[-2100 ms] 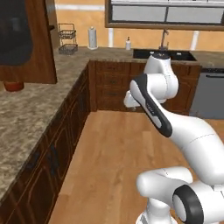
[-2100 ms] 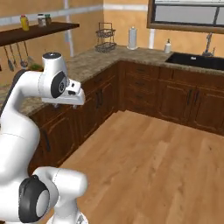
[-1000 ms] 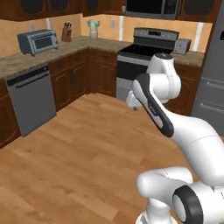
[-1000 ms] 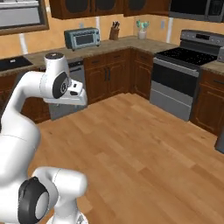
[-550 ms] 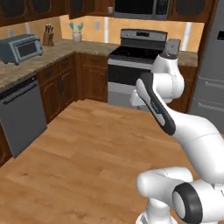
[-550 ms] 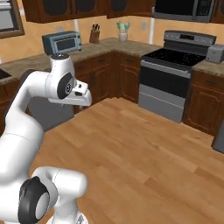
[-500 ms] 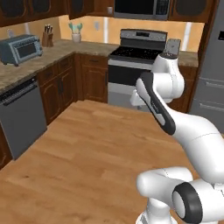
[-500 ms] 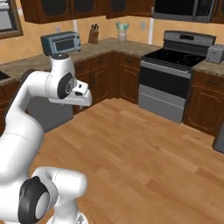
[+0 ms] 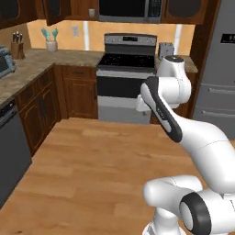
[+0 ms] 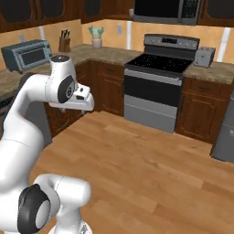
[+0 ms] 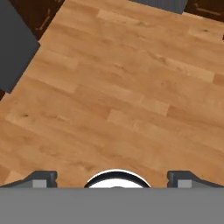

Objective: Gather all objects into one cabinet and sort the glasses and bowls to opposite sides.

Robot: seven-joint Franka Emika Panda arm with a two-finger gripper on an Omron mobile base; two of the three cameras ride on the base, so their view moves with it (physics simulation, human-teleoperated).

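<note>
My gripper (image 11: 112, 177) hangs over bare wooden floor (image 11: 122, 87) and points down at it. Its two fingertips (image 11: 42, 177) stand wide apart, open, with nothing between them. In the right base view the gripper (image 10: 84, 106) sits folded close to the arm, at about counter height. What looks like a cup or glass shows just left of the microwave; the bowls are out of view. Dark wood wall cabinets (image 10: 50, 9) run along the top edge, and I cannot tell which is the task's cabinet.
A black-topped stove (image 9: 125, 69) stands straight ahead under a microwave (image 9: 131, 8). A grey fridge (image 9: 221, 69) is at the right and a dishwasher (image 9: 9, 151) at the left. A toaster oven (image 10: 27, 52) and a toaster (image 10: 203, 55) sit on the counters.
The whole picture has swung: the base has turned, bringing the stove from the side toward the middle. The arm keeps the same folded pose and the gripper stays open.
</note>
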